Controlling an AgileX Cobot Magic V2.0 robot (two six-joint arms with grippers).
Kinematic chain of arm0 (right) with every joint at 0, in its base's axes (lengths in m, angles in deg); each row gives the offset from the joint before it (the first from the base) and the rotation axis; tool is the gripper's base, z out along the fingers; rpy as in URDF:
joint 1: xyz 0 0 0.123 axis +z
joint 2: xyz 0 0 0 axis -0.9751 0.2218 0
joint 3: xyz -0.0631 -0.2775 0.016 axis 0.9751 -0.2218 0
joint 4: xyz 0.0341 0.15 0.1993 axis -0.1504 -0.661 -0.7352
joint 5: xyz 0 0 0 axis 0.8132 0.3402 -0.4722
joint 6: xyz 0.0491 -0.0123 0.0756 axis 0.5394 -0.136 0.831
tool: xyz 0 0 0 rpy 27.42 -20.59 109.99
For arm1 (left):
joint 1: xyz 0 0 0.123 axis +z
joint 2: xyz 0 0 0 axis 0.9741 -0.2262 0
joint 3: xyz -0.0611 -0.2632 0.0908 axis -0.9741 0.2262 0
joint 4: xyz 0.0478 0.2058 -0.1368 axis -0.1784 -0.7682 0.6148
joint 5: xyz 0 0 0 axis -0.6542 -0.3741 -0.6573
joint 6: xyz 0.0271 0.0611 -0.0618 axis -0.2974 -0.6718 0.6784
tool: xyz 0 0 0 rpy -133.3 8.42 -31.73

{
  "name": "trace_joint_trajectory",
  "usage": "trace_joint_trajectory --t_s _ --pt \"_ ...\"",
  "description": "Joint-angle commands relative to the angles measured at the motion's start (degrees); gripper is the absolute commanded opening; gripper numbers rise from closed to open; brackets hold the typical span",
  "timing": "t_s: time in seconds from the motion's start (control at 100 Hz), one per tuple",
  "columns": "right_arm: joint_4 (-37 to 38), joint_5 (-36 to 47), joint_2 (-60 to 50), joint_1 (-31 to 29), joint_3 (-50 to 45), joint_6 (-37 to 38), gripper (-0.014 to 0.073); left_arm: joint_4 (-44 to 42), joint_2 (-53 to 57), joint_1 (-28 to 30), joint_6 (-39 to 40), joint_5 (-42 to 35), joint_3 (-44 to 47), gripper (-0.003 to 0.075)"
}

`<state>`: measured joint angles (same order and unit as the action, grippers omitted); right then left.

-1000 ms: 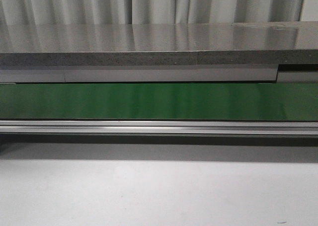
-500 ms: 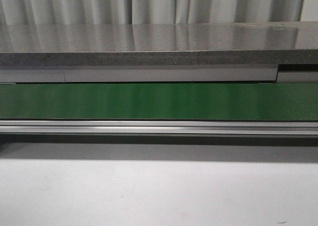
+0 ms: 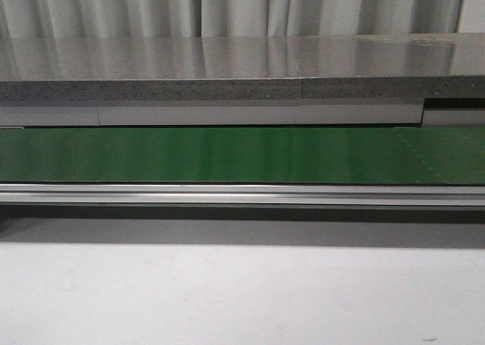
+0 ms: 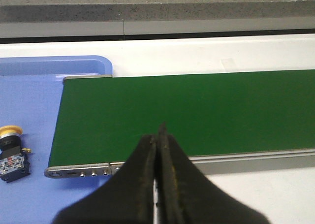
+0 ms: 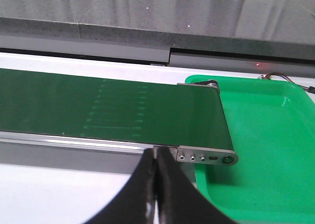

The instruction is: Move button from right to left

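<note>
The button (image 4: 11, 150) already lies in the blue tray (image 4: 34, 204) at the belt's (image 4: 187, 111) left end. Both the left gripper (image 4: 158, 135) and right gripper (image 5: 156, 157) hang clenched, empty; best keep clear.

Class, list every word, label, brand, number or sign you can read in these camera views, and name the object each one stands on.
No readable text appears in any view.
The button on the blue tray: small bluish marks on its black body, too small and blurred to read.
The green belt: faint ruled lines, no characters.
The green tray: blank.
</note>
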<state>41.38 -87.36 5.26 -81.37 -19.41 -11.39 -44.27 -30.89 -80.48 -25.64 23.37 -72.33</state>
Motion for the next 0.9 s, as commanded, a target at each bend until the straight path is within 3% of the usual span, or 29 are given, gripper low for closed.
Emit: trace_joint_trajectory --t_s 0.0,0.39,0.61,0.72,0.8,0.89 --pt "0.0 4.3 0.8 0.1 1.3 -0.1 -0.0067 1.0 3.5 -0.4 -0.1 -5.8 1.7 -0.0020" --pt "0.0 4.3 0.8 0.1 1.3 -0.1 -0.0067 1.0 20.0 -0.4 -0.1 -12.4 15.3 -0.0020" --pt "0.0 4.3 0.8 0.1 1.3 -0.1 -0.0067 -1.8 28.6 -0.4 1.0 -26.2 25.2 -0.0020" --pt "0.0 4.3 0.8 0.1 1.3 -0.1 -0.0067 -6.0 32.5 -0.4 5.7 -31.2 30.6 -0.0020" --pt "0.0 4.3 0.8 0.1 1.3 -0.1 -0.0067 -8.5 35.7 -0.4 11.6 -31.0 33.8 -0.0020" --pt "0.0 4.3 0.8 0.1 1.3 -0.1 -0.0067 -8.5 39.2 -0.4 12.1 -31.0 37.3 -0.0020"
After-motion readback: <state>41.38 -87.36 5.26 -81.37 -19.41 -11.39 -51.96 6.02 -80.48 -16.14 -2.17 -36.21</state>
